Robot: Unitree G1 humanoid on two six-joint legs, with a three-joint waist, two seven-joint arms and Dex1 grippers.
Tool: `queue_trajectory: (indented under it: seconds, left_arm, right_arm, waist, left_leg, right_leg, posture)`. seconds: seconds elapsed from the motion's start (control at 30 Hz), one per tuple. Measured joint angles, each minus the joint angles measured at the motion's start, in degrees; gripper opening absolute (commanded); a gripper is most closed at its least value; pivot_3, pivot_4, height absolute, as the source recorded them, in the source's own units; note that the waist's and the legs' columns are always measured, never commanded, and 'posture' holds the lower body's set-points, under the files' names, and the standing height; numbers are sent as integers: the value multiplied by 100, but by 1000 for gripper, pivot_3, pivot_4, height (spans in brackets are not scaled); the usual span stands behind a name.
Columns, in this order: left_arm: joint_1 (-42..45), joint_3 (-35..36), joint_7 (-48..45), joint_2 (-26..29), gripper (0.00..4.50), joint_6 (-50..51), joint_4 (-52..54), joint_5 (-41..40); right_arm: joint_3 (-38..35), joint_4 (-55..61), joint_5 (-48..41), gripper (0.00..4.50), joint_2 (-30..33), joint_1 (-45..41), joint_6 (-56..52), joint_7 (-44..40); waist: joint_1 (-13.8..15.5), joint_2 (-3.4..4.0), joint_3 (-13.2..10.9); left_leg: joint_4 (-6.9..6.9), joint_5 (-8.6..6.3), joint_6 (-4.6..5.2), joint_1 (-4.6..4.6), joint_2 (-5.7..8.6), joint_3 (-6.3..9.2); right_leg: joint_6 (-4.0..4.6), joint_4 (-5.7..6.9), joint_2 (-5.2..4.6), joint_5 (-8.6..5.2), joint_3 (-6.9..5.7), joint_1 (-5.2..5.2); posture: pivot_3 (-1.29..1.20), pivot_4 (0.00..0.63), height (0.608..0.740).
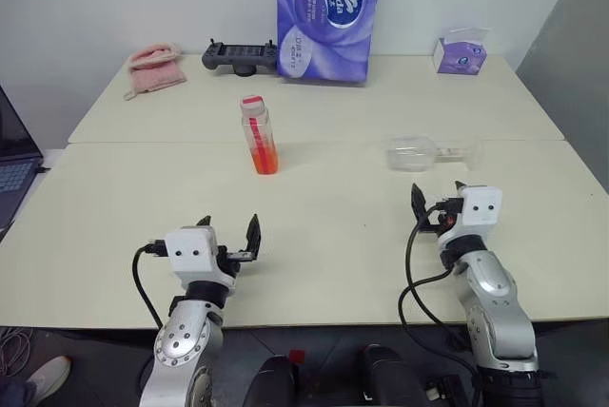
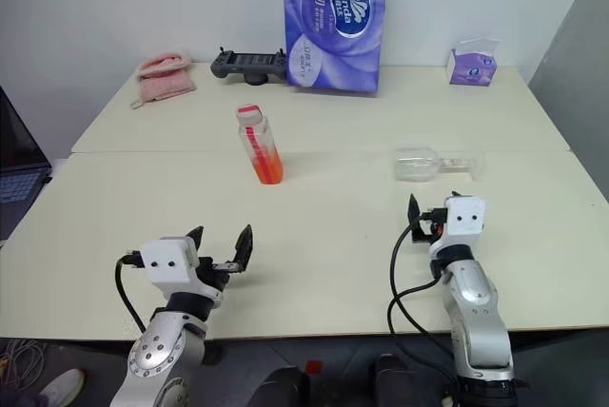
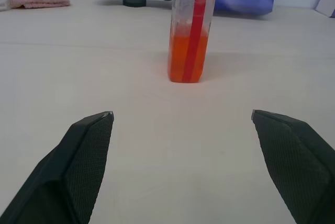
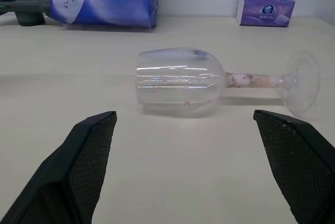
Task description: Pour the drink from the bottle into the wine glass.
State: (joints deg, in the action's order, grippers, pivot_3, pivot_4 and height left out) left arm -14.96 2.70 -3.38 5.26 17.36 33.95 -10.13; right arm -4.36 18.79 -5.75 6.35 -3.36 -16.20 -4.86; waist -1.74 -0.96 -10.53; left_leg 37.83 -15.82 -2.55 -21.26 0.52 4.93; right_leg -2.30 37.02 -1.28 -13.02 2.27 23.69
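Observation:
The bottle (image 1: 259, 136) stands upright near the middle of the table, red cap on, with the orange-red drink (image 3: 186, 59) filling its lower part. To its right the wine glass (image 1: 433, 153) lies on its side, bowl (image 4: 178, 81) toward the bottle and foot (image 4: 302, 84) pointing away to the right. My left gripper (image 1: 228, 226) hovers open over the near table, some way short of the bottle, nothing between its fingers. My right gripper (image 1: 436, 200) is open too, level, just short of the lying glass and not touching it.
Along the back edge are a pink cloth (image 1: 155, 67), a black controller (image 1: 240, 53), a tall purple tissue pack (image 1: 326, 12) and a small purple tissue box (image 1: 461, 53). A laptop (image 1: 14, 155) sits off the table's left side. A seam (image 1: 171, 143) crosses the table behind the bottle.

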Motion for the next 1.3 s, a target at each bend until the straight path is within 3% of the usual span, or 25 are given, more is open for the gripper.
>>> queue_trajectory:
  seconds: [1.3]
  left_arm:
    - [227, -122, 146, -116, 4500, 1, -4, 128]
  right_arm:
    - [106, -4, 8, 4460, -21, -11, 3, 27]
  waist:
    - [-4, -2, -1]
  left_leg:
    - [-1, -5, -2, 7, -2, -14]
  right_leg:
    - [0, -1, 10, 0, 11, 0]
  posture:
    - [0, 150, 740]
